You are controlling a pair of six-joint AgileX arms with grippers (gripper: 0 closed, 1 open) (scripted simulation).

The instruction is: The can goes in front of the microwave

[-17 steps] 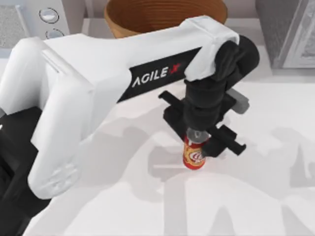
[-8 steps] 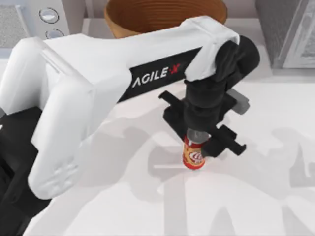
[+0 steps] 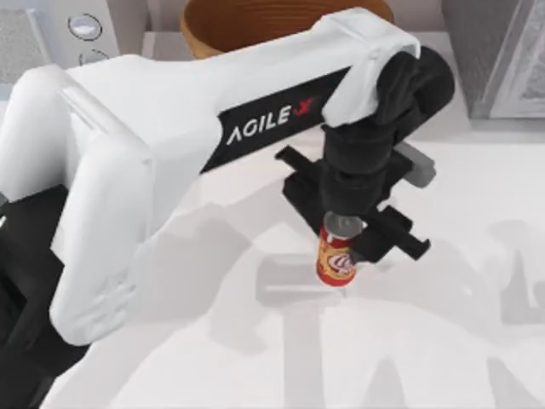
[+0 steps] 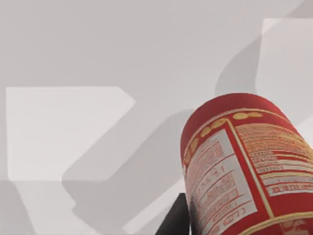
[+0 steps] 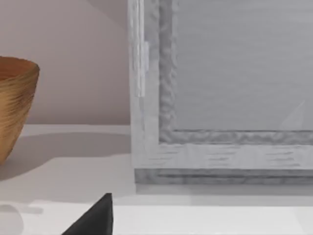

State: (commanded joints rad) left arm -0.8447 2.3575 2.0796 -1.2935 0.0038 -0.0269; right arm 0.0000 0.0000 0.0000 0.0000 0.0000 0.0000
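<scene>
Gripping the can (image 3: 336,261) near its silver top, the left gripper (image 3: 343,232) is closed on it from above, at about 4 o'clock of centre on the surface (image 3: 443,341). Can looks just clear of the surface; hard to be sure. Long axis near vertical, top up, slightly tilted. Microwave (image 3: 60,30) sits at 10 o'clock, basket (image 3: 213,38) at 12, grey box (image 3: 498,51) at 2. Judgement: carry step. Keep the can upright, lift enough to clear, sweep toward 10 o'clock, set down before the dials without knocking the basket. Right arm parked; its wrist faces the grey box.
</scene>
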